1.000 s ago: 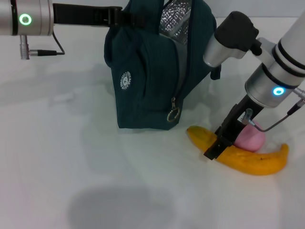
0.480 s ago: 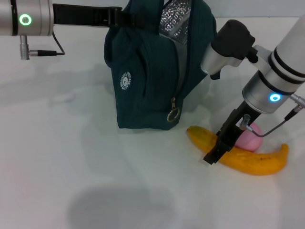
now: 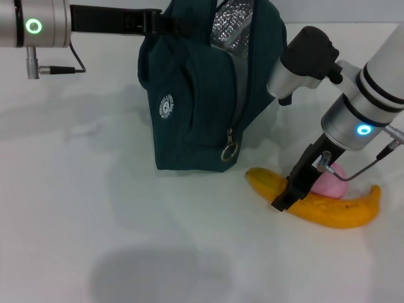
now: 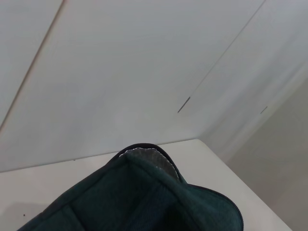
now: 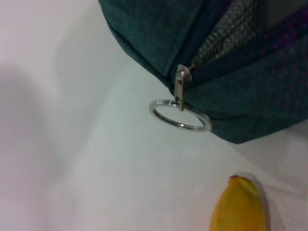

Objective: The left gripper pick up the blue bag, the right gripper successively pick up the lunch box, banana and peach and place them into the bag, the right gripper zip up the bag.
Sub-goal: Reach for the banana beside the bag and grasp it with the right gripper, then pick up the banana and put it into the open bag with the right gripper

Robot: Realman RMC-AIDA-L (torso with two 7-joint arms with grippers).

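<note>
**Op:** Right, where do you stand on the banana?

**Obs:** You've got the right gripper [image 3: 285,199] down on the banana [image 3: 315,205], fingers astride it near the middle; whether they've pinched shut, I can't tell. The banana lies on the table [image 3: 95,208], the peach [image 3: 329,183] touching its far side. The blue bag [image 3: 202,95] stands just beside, mouth open, its top held by the left gripper [image 3: 151,22]; the grasp itself is hidden, so its closure I can't tell either.

**Op:** Advice?

**Obs:** Close squarely across the banana's width and lift straight, so you don't roll the peach. Watch the zipper ring [image 5: 180,115] near the tip. No lunch box in view; probably inside already.
</note>
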